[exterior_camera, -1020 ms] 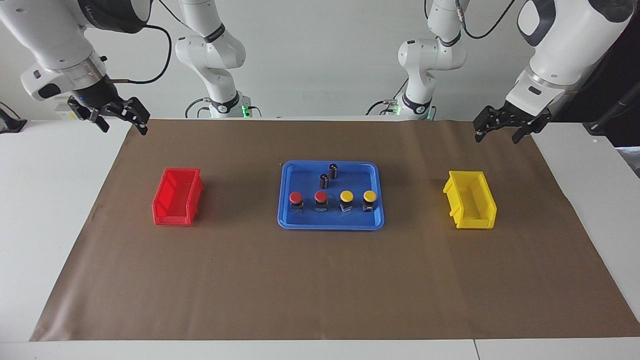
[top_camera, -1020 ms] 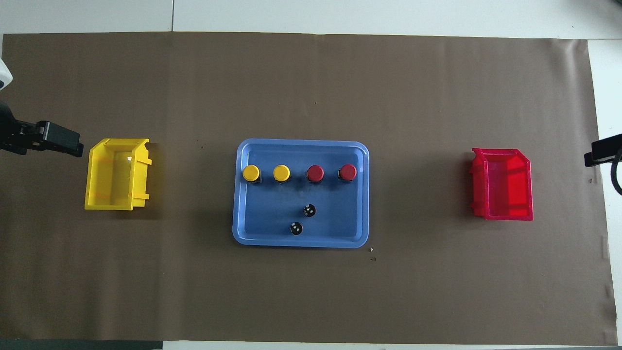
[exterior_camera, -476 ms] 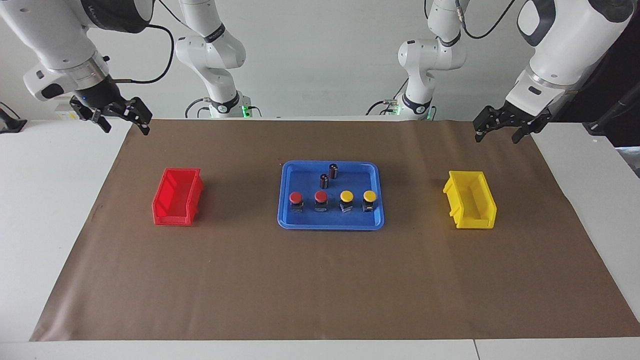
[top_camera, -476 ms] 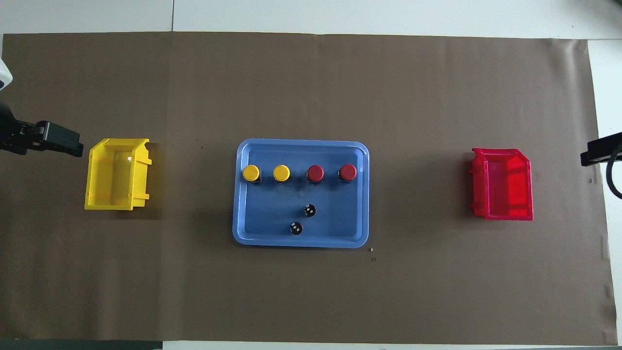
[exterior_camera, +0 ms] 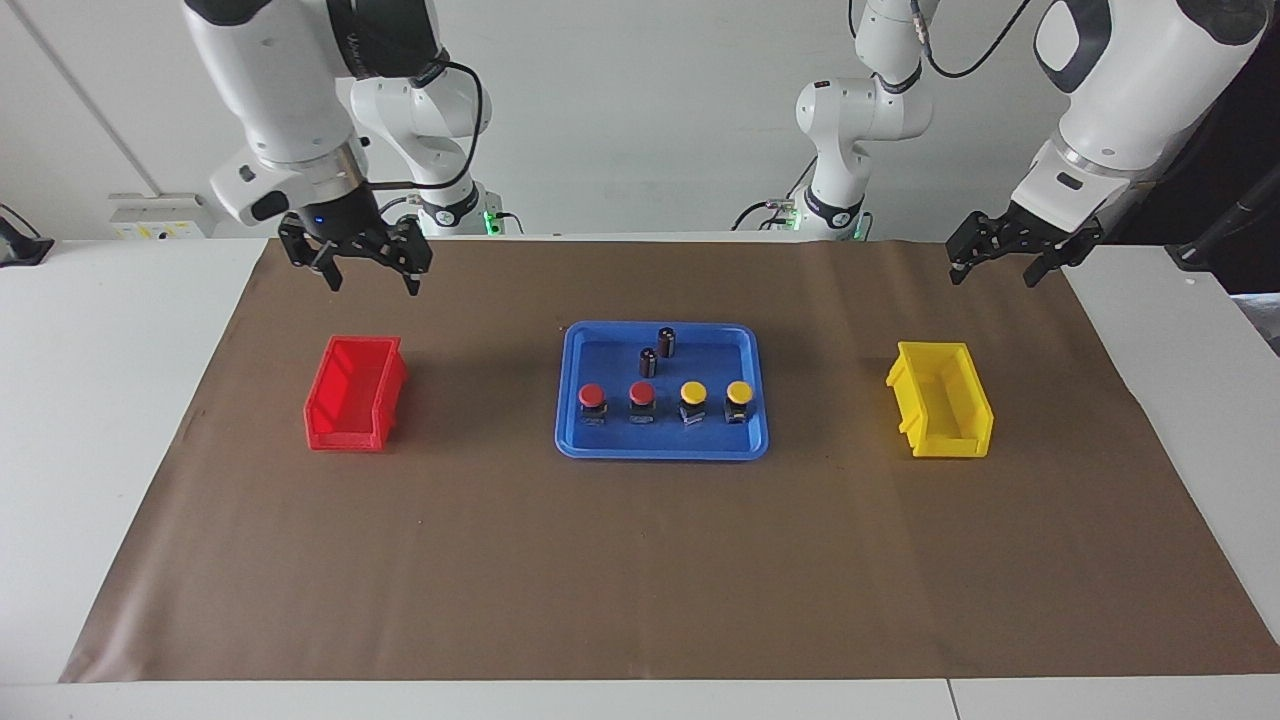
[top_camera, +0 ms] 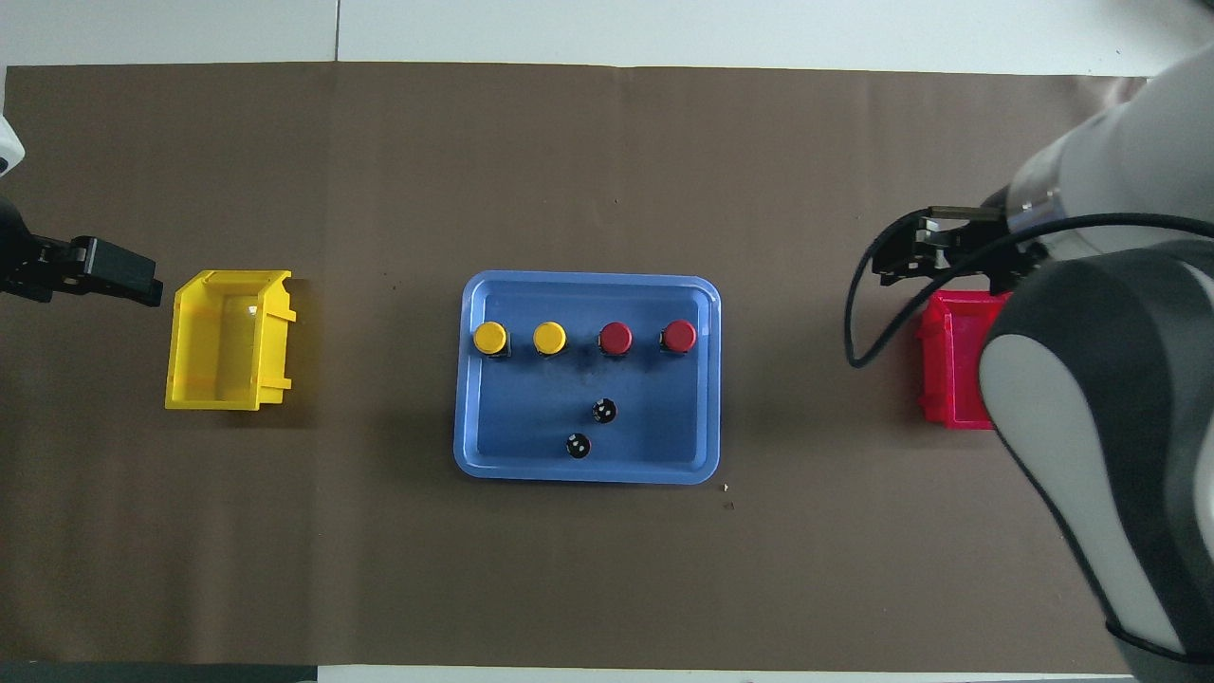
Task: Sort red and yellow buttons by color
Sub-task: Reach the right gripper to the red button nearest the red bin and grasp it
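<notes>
Four buttons (exterior_camera: 663, 398) sit unsorted in blue tray (exterior_camera: 600, 447) mid-desk between matching bins; right gripper (exterior_camera: 368, 277) spread empty above red bin (exterior_camera: 352, 393), left gripper (exterior_camera: 993, 268) spread, waiting.

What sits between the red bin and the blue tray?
Nothing: between the red bin and the blue tray there is only bare brown paper, as the facing view shows.

White wall (exterior_camera: 640, 90); white table (exterior_camera: 90, 400); brown paper cover (exterior_camera: 640, 560)
</notes>
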Tool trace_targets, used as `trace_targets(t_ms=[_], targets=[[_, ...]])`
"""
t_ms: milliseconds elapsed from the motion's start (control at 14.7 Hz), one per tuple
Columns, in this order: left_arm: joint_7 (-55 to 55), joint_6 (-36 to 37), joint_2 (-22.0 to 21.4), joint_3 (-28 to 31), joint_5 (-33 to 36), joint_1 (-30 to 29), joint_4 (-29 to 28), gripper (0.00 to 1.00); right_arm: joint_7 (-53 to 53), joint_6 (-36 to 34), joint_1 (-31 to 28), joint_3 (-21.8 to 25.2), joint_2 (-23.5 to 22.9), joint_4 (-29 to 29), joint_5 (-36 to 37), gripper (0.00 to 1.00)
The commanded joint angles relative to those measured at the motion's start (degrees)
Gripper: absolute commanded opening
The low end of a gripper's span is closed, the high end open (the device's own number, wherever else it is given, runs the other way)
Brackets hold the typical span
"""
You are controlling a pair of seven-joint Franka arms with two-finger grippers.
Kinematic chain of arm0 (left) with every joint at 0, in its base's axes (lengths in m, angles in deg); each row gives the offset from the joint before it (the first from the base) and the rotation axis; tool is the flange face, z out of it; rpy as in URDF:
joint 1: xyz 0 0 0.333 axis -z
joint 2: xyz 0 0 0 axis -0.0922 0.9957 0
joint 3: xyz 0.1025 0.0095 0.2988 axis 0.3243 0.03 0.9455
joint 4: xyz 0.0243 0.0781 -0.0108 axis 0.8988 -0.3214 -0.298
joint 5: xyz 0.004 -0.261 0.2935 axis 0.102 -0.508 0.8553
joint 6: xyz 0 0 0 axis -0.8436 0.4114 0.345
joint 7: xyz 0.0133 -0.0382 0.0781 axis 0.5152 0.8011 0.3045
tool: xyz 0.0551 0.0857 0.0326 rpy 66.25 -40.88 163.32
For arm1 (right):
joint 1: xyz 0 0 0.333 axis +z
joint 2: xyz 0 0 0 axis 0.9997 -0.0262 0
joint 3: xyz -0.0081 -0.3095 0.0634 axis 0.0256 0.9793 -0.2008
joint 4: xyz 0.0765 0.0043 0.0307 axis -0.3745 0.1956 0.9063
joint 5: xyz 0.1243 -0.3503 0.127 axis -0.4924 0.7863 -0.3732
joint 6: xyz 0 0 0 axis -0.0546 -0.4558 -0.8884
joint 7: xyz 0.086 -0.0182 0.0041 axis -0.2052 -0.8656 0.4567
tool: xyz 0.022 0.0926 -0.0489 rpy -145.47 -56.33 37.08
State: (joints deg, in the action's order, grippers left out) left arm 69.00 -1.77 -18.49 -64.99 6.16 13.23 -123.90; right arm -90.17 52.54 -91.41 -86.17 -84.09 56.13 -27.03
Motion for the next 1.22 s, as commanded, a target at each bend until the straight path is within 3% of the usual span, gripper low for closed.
trace_targets(t_ms=[0,476,816,1156], targets=[[0.41,0.60,-1.39,-0.28,-0.41,-0.47,-1.24,1.00,-11.72,7.61,7.10,-1.13,-9.52,-5.15,3.83,1.00],[0.33,0.51,-1.39,-0.28,-0.41,-0.56,-1.24,1.00,-15.80,23.81,12.66,-1.13,-11.64,7.66,4.71,0.93],[0.32,0.60,-1.39,-0.20,-0.41,-0.56,-1.24,1.00,-15.71,28.39,13.37,-1.13,-11.03,13.91,6.56,0.82],[0.32,0.51,-1.39,-0.28,-0.41,-0.47,-1.24,1.00,-15.80,29.90,13.54,-1.13,-13.13,14.63,8.57,0.80]])
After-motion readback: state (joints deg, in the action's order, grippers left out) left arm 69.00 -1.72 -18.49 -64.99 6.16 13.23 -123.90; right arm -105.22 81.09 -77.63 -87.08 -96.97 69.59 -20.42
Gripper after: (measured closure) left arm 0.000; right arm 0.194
